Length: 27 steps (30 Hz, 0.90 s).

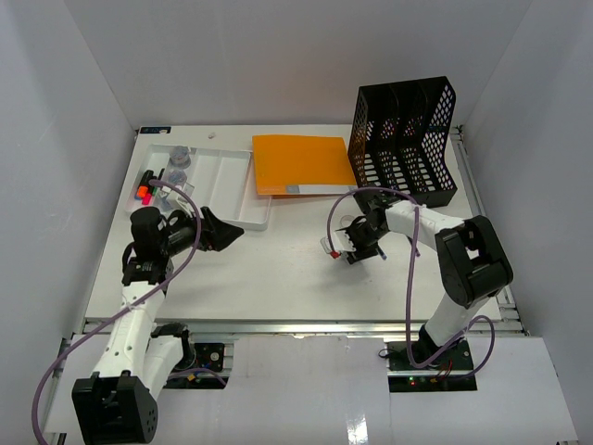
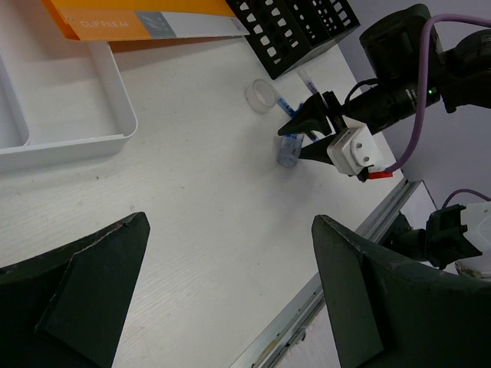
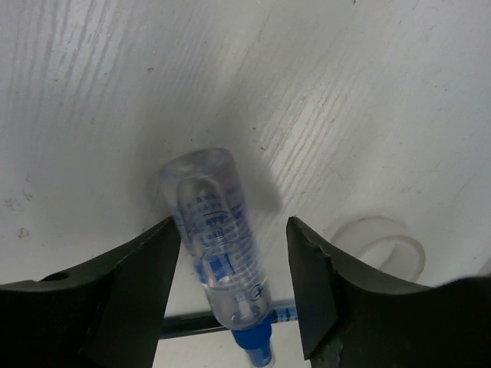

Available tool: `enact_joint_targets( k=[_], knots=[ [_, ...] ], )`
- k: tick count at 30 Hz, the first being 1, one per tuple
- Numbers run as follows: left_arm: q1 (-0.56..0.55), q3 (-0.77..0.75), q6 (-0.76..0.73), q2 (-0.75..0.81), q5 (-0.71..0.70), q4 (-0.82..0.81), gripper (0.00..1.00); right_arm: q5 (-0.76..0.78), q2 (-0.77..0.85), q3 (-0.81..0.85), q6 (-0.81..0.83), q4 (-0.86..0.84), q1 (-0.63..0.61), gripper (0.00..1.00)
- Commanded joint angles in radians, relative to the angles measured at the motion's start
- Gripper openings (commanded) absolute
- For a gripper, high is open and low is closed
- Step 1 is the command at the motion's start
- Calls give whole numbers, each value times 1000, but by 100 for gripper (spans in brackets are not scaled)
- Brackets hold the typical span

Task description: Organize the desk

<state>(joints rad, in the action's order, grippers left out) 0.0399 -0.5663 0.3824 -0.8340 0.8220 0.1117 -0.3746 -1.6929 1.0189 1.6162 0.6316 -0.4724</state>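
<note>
At the right-centre of the desk (image 1: 278, 278), which is lying flat under both arms with its metal rail running along the near edge, the right gripper (image 1: 355, 246) is reaching down over a small clear bottle (image 3: 211, 222) with a blue cap. In the right wrist view its fingers (image 3: 130, 291) are standing partly apart on either side of the bottle. A gap is showing on one side, the other finger is sitting very close, and contact cannot be confirmed. The bottle's long axis is running along the channel between the fingers, cap end toward the palm, so a closing stroke would be meeting it across its narrow width; that is looking like a workable grasp. Whether it is standing or leaning I cannot settle from these views. A clear tape ring (image 2: 261, 96) and a blue pen (image 3: 284, 313) are lying just beside it and may be getting nudged. The left gripper (image 2: 230, 222) is hanging spread wide and carrying nothing, near the white tray (image 1: 236, 181) and well apart from the bottle, so the right arm is clearly the nearer one. The tray is the probable destination.
</note>
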Motion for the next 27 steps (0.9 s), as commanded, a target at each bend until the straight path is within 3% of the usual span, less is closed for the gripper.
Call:
enact_joint_targets(
  k=[1,7,10,17,23,27],
  knots=[
    [-2,-19,-7,27,47,-33,98,18,-35,36,-62,14,-8,50],
    [-13,68,131,31,234,-290,98,-69,-5,45,-156,12,-8,29],
    [-75,98,201,7,247,-386,98,-191,30,80,-245,22,-8,23],
    [-271,108,258,-50,72,-419,98,-451,63,255,-633,58,-8,13],
    [-437,142,314,-77,-110,-598,98,-611,-6,385,-1003,4,-6,12],
    [-557,120,298,-159,-248,-654,98,-691,-17,374,-1184,-85,-3,11]
  ],
)
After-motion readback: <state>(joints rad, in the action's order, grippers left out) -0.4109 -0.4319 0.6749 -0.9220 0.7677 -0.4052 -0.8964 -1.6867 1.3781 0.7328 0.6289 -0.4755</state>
